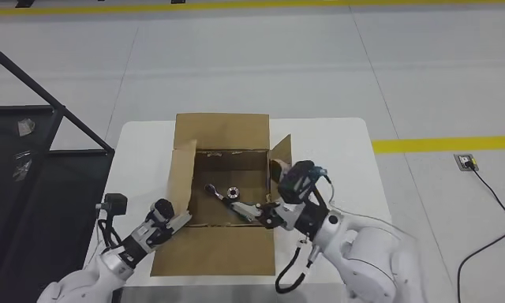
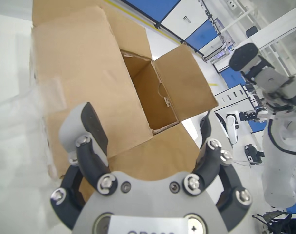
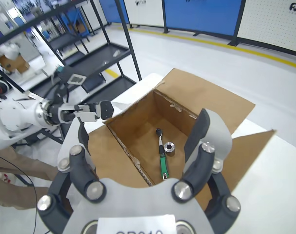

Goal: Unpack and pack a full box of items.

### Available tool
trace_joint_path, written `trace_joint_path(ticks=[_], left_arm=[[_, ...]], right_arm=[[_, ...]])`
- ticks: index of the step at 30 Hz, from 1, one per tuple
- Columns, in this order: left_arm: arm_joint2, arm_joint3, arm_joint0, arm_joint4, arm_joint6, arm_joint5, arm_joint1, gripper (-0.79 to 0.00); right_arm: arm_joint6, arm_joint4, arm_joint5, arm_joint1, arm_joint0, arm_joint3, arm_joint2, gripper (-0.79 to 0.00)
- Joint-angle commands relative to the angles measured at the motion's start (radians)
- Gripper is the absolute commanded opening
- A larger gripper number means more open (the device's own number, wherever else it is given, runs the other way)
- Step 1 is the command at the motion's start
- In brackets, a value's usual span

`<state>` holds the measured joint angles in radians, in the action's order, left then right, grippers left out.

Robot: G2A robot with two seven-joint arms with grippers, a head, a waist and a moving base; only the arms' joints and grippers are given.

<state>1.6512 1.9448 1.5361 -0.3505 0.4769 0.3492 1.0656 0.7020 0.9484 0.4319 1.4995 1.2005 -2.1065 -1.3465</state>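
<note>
An open cardboard box [image 1: 221, 129] stands on the white table [image 1: 339, 145], flaps spread. On its floor lie a green-handled ratchet wrench [image 3: 162, 157] [image 1: 213, 191] and a small metal cylinder [image 3: 169, 148] [image 1: 232, 193]. My right gripper [image 3: 143, 135] [image 1: 251, 211] hangs open over the box, above the two parts, holding nothing. My left gripper [image 2: 150, 127] [image 1: 180, 222] is open and empty just outside the box's left flap [image 2: 84, 74]; it also appears in the right wrist view as the left gripper [image 3: 105, 110].
A black shelving rack [image 1: 31, 145] [image 3: 101, 49] stands beside the table's left edge. The near flap [image 1: 213, 252] lies flat toward the table's front. Bare table surface lies right of the box.
</note>
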Motion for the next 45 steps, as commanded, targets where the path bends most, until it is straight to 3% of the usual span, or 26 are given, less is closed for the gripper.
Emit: trace_joint_path(ticks=[1,6,11,15,20,26,31,35,40,45], left_arm=[[-0.028,-0.014,-0.023,-0.020,0.013,-0.026,0.001,0.000],[-0.087,-0.055,-0.078,-0.061,0.027,-0.089,0.004,0.000],[-0.123,-0.084,-0.116,-0.087,0.038,-0.134,0.007,0.000],[-0.128,-0.087,-0.124,-0.086,0.030,-0.135,0.008,0.000],[-0.070,-0.056,-0.086,-0.032,-0.006,-0.101,0.005,0.000],[0.087,-0.033,0.004,0.125,-0.008,-0.020,-0.003,0.000],[0.240,-0.098,0.077,0.286,0.149,0.100,-0.020,0.000],[0.288,-0.191,0.105,0.393,0.392,0.209,-0.039,0.000],[0.277,-0.275,0.108,0.511,0.686,0.308,-0.064,0.000],[0.191,-0.221,0.119,0.531,0.740,0.254,-0.104,0.000]], right_arm=[[-0.015,-0.109,0.028,-0.009,0.052,0.007,-0.100,0.000],[0.077,-0.356,0.059,-0.031,0.053,0.139,-0.225,0.000],[0.289,-0.526,0.077,-0.053,-0.102,0.341,-0.223,0.000],[0.420,-0.663,0.160,-0.067,-0.220,0.478,-0.182,0.000],[0.484,-0.743,0.202,-0.080,-0.331,0.560,-0.093,0.000],[0.494,-0.756,0.192,-0.092,-0.469,0.689,0.058,0.000],[0.461,-0.709,0.168,-0.069,-0.607,0.883,0.203,0.000],[0.398,-0.685,0.175,-0.042,-0.694,1.023,0.310,0.000],[0.325,-0.660,0.186,-0.015,-0.762,1.143,0.392,0.000],[0.284,-0.655,0.194,0.002,-0.799,1.216,0.438,0.000]])
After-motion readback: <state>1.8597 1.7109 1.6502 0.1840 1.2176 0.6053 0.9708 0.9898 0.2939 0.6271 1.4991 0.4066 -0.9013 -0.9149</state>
